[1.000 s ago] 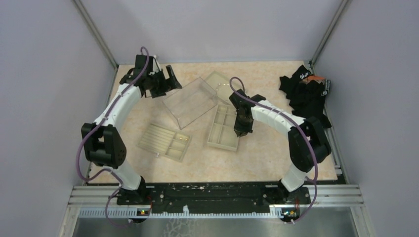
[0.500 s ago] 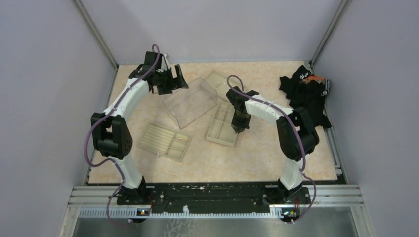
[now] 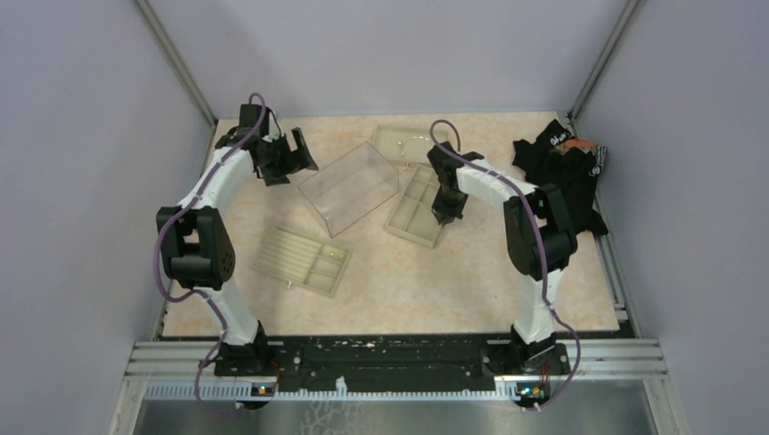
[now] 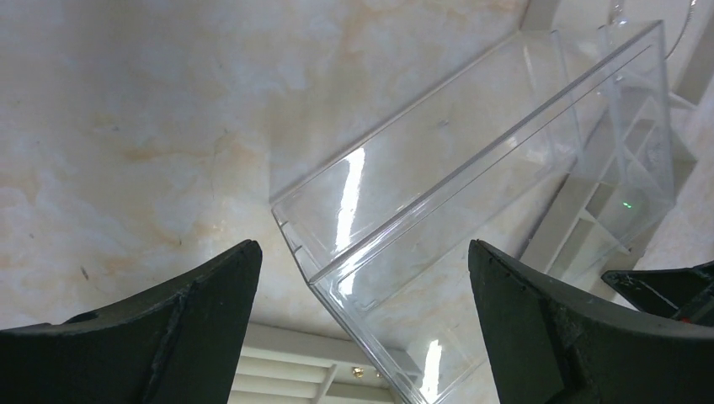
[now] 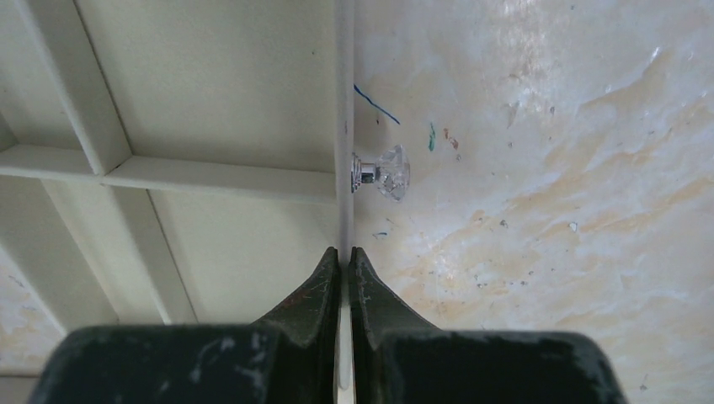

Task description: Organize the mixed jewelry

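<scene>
Jaws of right gripper (image 5: 343,257) pinch beige tray (image 5: 227,93) wall, knob (image 5: 383,171) at one o'clock; left gripper (image 4: 364,252), jaws spread, hovers at ten o'clock of clear box (image 4: 471,168)

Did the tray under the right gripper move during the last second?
Yes. The tray slid up the view, away from the unmoved slotted tray, pinched by the right gripper.

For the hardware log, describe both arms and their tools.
The left arm and right arm have white link shells with chunky black joints. A purple cable loops along each. The left tool is matte black and two-fingered; the right tool is black too, scuffed with pale scratches.
</scene>
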Action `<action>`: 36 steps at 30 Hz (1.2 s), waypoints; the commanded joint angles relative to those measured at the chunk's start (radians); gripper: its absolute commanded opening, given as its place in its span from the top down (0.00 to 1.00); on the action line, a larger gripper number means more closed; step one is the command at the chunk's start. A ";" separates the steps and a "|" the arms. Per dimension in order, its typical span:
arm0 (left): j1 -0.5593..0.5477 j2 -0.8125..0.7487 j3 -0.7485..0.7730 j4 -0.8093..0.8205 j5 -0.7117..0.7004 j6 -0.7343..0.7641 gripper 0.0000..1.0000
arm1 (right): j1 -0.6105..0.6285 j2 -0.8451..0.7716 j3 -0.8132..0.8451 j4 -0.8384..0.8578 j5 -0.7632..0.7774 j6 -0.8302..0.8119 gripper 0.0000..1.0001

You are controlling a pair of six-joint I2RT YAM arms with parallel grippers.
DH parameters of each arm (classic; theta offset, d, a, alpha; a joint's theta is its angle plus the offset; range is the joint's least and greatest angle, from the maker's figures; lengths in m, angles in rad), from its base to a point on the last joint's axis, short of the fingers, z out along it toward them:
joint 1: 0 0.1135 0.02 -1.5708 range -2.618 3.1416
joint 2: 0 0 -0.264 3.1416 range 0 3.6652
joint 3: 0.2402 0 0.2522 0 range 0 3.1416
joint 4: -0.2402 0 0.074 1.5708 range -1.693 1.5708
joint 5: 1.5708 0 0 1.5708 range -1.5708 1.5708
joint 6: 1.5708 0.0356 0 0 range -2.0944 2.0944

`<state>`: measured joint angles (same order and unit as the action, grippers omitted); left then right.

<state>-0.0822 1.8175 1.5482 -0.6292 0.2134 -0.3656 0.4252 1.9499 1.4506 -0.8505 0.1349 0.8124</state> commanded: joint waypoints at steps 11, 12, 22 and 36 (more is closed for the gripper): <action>-0.068 -0.047 -0.171 0.008 0.191 -0.023 0.01 | 0.034 -0.340 -0.297 0.024 0.021 0.112 1.00; -0.082 -0.052 -0.183 0.005 0.204 -0.025 0.01 | 0.033 -0.351 -0.308 0.014 0.033 0.109 1.00; -0.201 -0.151 -0.264 -0.030 0.323 -0.074 0.01 | 0.035 -0.381 -0.318 -0.030 0.085 0.080 1.00; -0.154 -0.116 -0.005 -0.078 0.254 -0.058 0.01 | 0.158 -0.261 -0.237 0.053 0.097 0.244 1.00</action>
<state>-0.2699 1.6749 1.4895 -0.7261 0.4812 -0.4103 0.5743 1.6436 1.1576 -0.8631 0.2192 0.9775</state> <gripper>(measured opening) 0.987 0.014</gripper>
